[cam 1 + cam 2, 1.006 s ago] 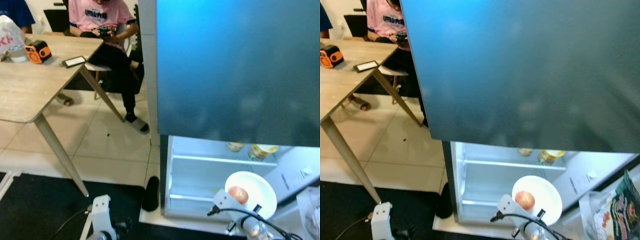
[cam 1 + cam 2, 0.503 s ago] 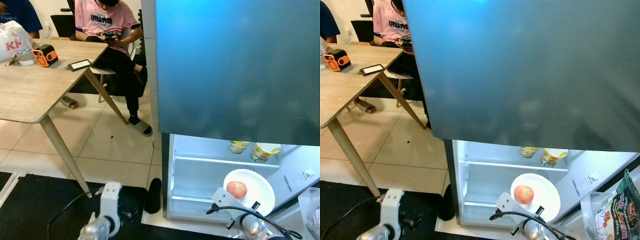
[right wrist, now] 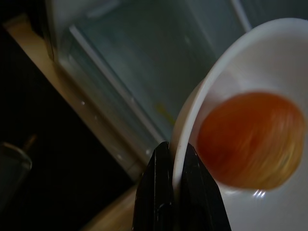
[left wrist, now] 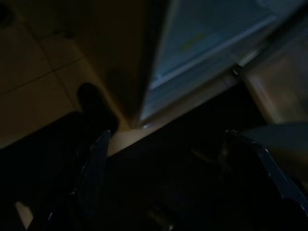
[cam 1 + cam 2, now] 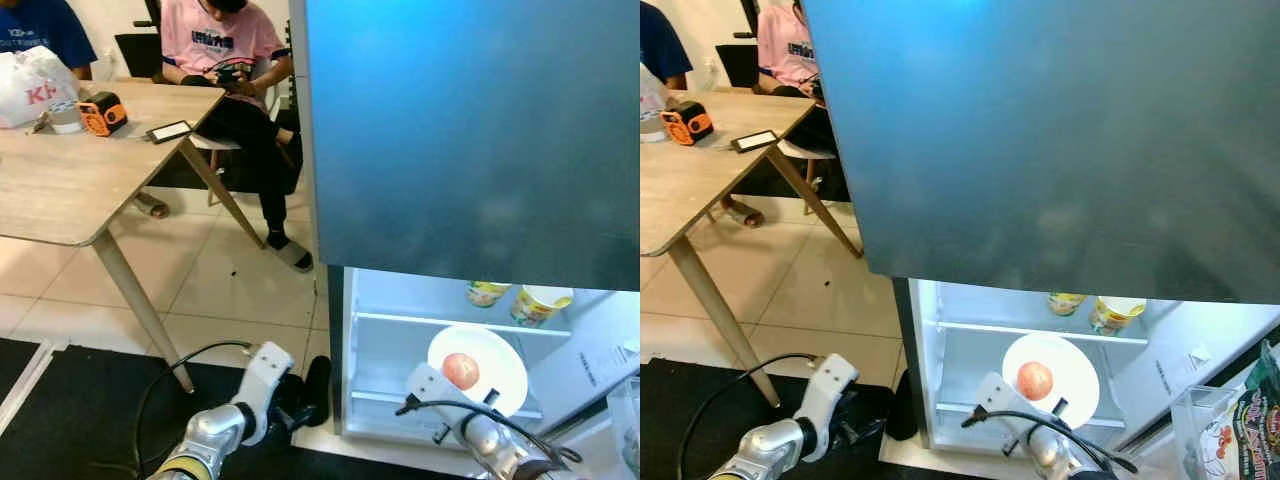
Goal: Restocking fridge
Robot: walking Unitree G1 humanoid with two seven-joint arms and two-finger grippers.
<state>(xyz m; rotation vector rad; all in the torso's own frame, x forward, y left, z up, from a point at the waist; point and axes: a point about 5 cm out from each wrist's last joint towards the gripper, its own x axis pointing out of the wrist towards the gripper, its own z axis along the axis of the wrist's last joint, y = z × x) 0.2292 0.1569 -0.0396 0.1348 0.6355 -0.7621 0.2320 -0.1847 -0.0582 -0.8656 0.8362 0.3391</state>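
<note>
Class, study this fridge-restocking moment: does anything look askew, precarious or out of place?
The white plate is pinched only at its rim by the right gripper and held in front of the open fridge, with a round orange-red fruit loose on it. It may roll off if the plate tips. Otherwise nothing is spilled.

My right gripper pinched the rim of the white plate, fingers clamped on either side of its edge. The plate sat roughly level before the open fridge, at about five o'clock in my head view. On it rested a round reddish-orange fruit, near the middle.
</note>
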